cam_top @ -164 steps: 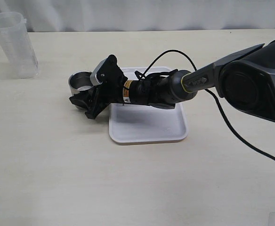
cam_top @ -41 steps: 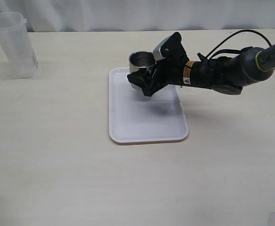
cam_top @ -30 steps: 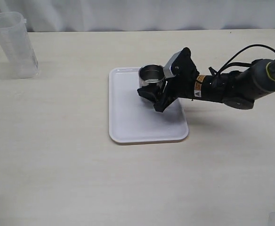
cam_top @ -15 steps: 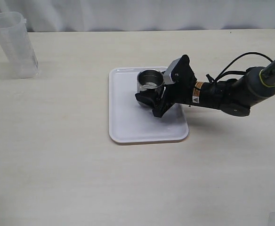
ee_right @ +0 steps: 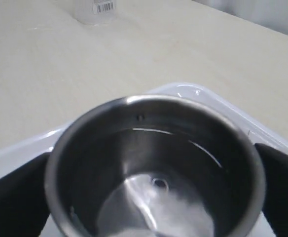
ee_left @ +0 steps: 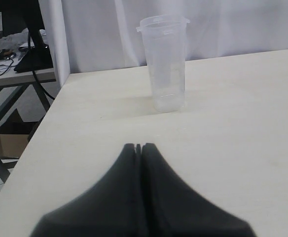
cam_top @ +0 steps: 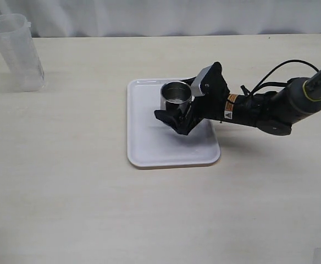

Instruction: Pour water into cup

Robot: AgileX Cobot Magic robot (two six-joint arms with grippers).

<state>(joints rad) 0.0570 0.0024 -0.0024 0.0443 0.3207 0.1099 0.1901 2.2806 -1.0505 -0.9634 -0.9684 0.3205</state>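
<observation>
My right tool (cam_top: 166,105) straddles the cup (cam_top: 176,92) with 1 finger against each side of its wall, but whether it grips or sits just clear I cannot tell. The cup stands upright on the upper part of the white tray (cam_top: 149,148), at the centre of the exterior frame. My left tool (ee_left: 138,148) is pressed together over the desk (cam_top: 67,192) — the clear container (cam_top: 18,52) stands at upper left.

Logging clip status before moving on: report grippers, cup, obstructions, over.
Left gripper shut, empty. Right gripper straddles cup on tray, grip unclear. Plastic container far off; nothing in the way.
</observation>
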